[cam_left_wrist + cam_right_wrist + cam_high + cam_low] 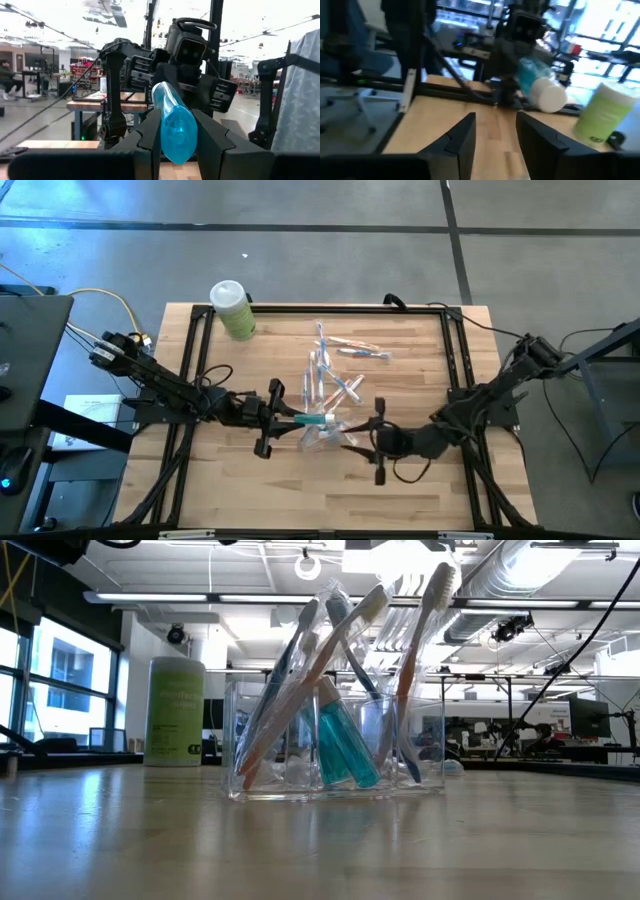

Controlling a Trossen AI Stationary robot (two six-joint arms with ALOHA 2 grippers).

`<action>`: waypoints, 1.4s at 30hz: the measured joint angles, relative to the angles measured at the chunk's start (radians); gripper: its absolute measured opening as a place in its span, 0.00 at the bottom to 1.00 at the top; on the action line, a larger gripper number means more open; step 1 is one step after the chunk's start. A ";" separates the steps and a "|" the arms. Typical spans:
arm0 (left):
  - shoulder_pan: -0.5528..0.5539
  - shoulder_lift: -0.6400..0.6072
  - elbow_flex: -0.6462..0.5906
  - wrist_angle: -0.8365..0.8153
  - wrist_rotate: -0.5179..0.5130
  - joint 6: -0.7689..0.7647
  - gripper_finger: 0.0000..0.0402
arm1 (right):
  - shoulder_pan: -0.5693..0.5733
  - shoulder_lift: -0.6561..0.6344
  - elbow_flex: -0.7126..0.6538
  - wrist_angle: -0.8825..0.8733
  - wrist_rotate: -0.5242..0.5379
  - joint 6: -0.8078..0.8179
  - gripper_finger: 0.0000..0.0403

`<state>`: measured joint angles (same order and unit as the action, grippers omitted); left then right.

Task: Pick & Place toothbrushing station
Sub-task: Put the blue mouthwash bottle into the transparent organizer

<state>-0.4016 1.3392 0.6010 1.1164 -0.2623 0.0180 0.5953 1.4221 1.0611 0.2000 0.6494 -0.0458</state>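
A see-through holder (236,745) stands on the table's middle. Several clear-white toothbrushes (400,660) with teal and orange parts lean in it, beside a tilted teal tube (345,745). From above, brushes (322,370) splay out, and two (358,348) lie farther back. My left gripper (285,418) is shut on another teal tube (315,420) near the table's middle. My right gripper (355,442) faces it from the right, open, with nothing between its fingers (465,135). My left gripper (175,125) pinches the teal tube's body (177,142) between its two fingers, at the end away from the white cap (547,97). The fingers come level from the table's left and lie along the tube. The tube sticks out past them toward the right arm, tipped slightly up, clear of the table.
A light-green bottle (233,310) with a white cap stands at the table's far left corner. A black frame (455,360) runs around the wooden top. Bare wood lies along the near edge (320,500).
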 joint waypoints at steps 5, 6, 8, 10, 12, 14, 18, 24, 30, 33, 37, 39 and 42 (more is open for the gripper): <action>-0.023 0.000 0.000 0.000 0.013 0.064 0.19 | -0.033 0.002 0.000 -0.004 0.080 -0.005 0.37; -0.026 0.000 0.000 0.000 0.013 0.071 0.19 | -0.037 0.002 0.000 -0.010 0.063 -0.013 0.38; -0.031 0.000 0.000 0.000 0.013 0.086 0.19 | -0.037 0.002 0.000 -0.011 0.016 -0.032 0.42; -0.033 0.000 0.000 -0.001 0.012 0.091 0.19 | -0.035 0.002 0.000 -0.008 -0.023 -0.038 0.46; -0.033 0.000 0.000 -0.001 0.012 0.091 0.19 | -0.034 0.002 0.000 -0.010 -0.036 -0.041 0.51; -0.033 0.000 0.000 -0.006 0.011 0.091 0.19 | -0.035 0.002 0.000 -0.021 -0.054 -0.075 0.56; -0.033 0.000 0.000 -0.017 0.010 0.090 0.19 | -0.037 0.002 0.000 -0.027 -0.074 -0.093 0.65; -0.033 0.000 0.000 -0.031 0.009 0.130 0.19 | -0.045 0.001 0.000 -0.055 -0.073 -0.082 0.71; -0.033 0.000 0.000 -0.062 0.007 0.188 0.19 | -0.062 0.002 0.000 -0.086 -0.041 -0.016 0.71; -0.033 0.000 0.000 -0.064 0.006 0.212 0.19 | -0.086 0.002 0.000 -0.052 -0.035 0.015 0.70; -0.024 0.000 0.000 -0.066 0.007 0.221 0.19 | -0.122 0.001 0.000 -0.046 -0.144 0.015 0.70; -0.016 0.000 0.000 -0.068 0.006 0.221 0.19 | -0.141 0.001 0.000 -0.045 -0.219 0.015 0.70; -0.005 0.000 0.000 -0.082 0.006 0.220 0.19 | -0.167 0.001 0.000 -0.032 -0.339 -0.003 0.70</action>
<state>-0.4063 1.3396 0.6010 1.0339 -0.2558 0.2382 0.4280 1.4235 1.0607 0.1679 0.3105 -0.0491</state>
